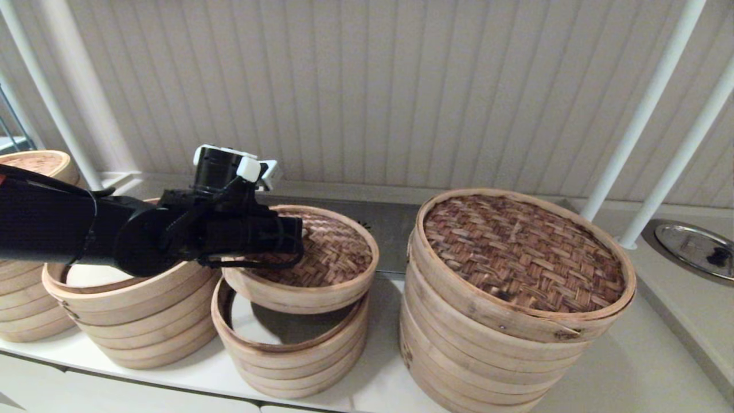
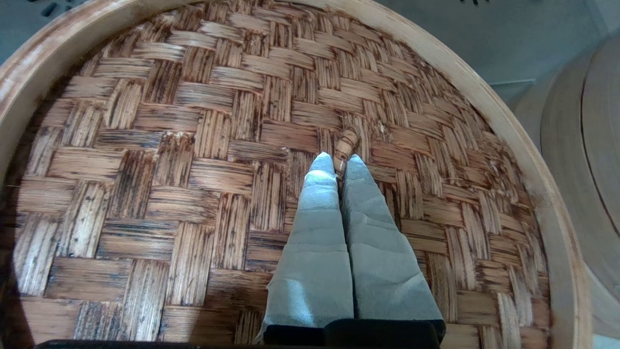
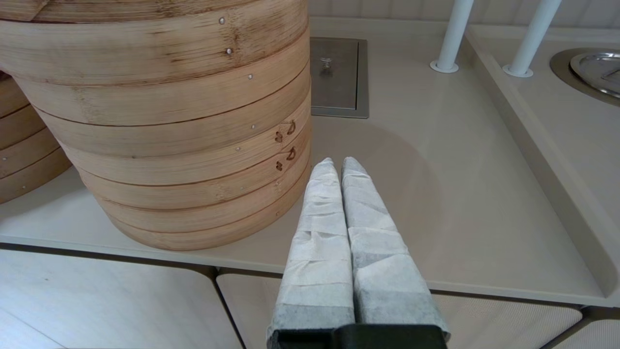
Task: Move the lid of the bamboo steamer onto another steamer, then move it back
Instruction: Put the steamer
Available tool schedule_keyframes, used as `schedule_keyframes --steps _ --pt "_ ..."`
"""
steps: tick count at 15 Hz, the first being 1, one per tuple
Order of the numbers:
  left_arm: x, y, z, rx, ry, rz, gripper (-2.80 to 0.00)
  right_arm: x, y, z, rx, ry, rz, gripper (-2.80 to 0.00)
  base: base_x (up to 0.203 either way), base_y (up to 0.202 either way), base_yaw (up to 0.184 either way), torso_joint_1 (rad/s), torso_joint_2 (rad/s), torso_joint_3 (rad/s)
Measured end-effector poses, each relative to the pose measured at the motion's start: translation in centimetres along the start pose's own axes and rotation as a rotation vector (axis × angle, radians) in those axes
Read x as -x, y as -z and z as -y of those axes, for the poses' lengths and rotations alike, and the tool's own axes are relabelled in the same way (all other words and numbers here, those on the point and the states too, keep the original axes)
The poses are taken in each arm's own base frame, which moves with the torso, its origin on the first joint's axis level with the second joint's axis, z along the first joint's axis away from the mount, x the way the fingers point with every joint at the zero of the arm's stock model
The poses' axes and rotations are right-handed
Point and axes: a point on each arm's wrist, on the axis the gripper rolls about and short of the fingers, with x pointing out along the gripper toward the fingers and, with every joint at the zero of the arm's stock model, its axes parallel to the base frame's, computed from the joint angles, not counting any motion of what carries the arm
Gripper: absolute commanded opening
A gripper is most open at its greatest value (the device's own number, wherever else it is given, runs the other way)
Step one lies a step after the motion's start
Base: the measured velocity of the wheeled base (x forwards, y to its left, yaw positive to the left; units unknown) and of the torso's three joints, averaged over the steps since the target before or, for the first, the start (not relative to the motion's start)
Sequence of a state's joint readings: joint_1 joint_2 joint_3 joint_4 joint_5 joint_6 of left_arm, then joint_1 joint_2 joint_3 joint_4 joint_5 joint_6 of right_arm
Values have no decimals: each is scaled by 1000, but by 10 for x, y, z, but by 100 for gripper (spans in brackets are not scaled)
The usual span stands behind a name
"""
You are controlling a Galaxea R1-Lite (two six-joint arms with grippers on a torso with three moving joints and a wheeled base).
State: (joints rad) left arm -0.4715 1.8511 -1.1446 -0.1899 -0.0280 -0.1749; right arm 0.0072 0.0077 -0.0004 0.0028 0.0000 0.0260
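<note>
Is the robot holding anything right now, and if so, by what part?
The left gripper is shut on the small loop handle of the round woven bamboo steamer lid, held above the short steamer stack. The right gripper holds nothing.

My head view is evenly lit and a bit dim and warm. The lifted lid (image 1: 321, 258) casts a soft shadow into the open steamer (image 1: 289, 338) under it. Left wrist view is brighter with sharp weave detail. The surface (image 3: 436, 194) shows a faint round shadow, no glare.
</note>
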Motion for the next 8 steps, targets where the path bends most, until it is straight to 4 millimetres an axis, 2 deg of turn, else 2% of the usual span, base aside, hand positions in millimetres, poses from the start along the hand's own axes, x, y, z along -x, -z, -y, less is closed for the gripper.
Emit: schedule_keyframes --steps 8 --pt "-5 22 -2 -7 -25 7 -280 0 0 0 0 0 0 -280 0 0 0 0 0 0"
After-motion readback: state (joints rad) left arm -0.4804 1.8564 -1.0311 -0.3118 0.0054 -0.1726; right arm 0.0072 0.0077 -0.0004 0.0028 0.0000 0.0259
